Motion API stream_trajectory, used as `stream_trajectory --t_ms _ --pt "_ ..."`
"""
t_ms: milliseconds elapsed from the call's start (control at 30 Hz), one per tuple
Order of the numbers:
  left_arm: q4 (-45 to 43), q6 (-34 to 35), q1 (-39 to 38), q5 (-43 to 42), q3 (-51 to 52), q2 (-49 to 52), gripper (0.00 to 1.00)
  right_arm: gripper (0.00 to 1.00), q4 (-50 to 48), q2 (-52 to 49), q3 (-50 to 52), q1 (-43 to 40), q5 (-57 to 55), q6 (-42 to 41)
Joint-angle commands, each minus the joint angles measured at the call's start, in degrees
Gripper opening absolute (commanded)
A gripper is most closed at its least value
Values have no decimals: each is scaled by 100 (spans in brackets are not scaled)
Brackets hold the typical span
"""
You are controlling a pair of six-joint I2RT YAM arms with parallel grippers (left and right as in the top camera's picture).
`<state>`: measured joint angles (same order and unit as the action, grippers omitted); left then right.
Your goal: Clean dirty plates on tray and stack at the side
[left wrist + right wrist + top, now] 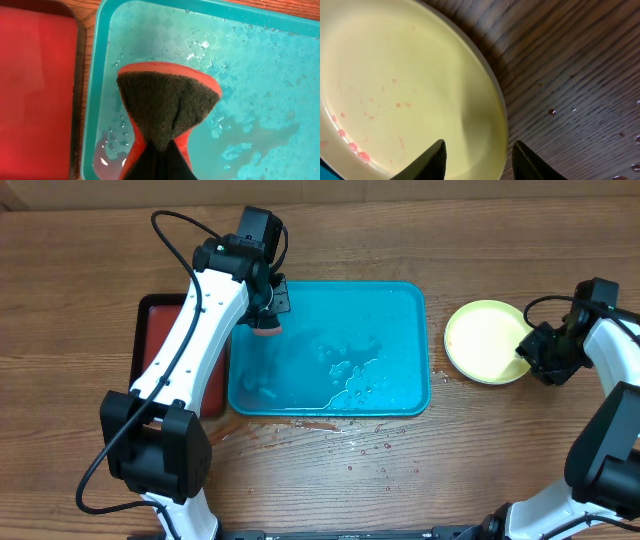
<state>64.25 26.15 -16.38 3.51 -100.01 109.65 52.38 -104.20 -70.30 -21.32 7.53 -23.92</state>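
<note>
One yellow-green plate (485,340) lies flat on the wood to the right of the turquoise tray (400,300); no other plates show. Small red droplets dot the plate (405,75). My right gripper (530,352) is at its right rim, open (477,145), one finger above the plate and the other above the table, the rim between them untouched. My left gripper (268,305) hangs over the tray's far left corner, shut (159,152) on a red sponge (167,105) with a dark scouring face. The wet tray (250,75) holds no plates.
A smaller dark red tray (160,350) with a black rim lies against the turquoise tray's left side (35,90). Water drops speckle the wood in front of the tray (360,445). Reddish water shows in the tray beside the sponge.
</note>
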Motion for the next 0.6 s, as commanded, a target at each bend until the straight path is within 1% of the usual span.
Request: stream_trajectory --t_ms 0,67,133,233,433,567 --pt "15 -76 98 157 48 -28 4 44 175 37 -256 37 437 31" --pt "162 -94 175 164 17 -50 4 45 334 72 -435 105 686 254" --pt "372 -160 317 160 -50 -83 4 47 505 138 -619 214 957 540" --pt "667 -332 584 160 -144 -162 4 50 693 269 -807 468 1067 761" --pt "1054 -975 1246 160 -164 -348 4 51 686 490 -944 1412 1060 800" --pt "1204 -1368 1591 160 -162 -345 4 54 485 487 -944 2057 1029 922"
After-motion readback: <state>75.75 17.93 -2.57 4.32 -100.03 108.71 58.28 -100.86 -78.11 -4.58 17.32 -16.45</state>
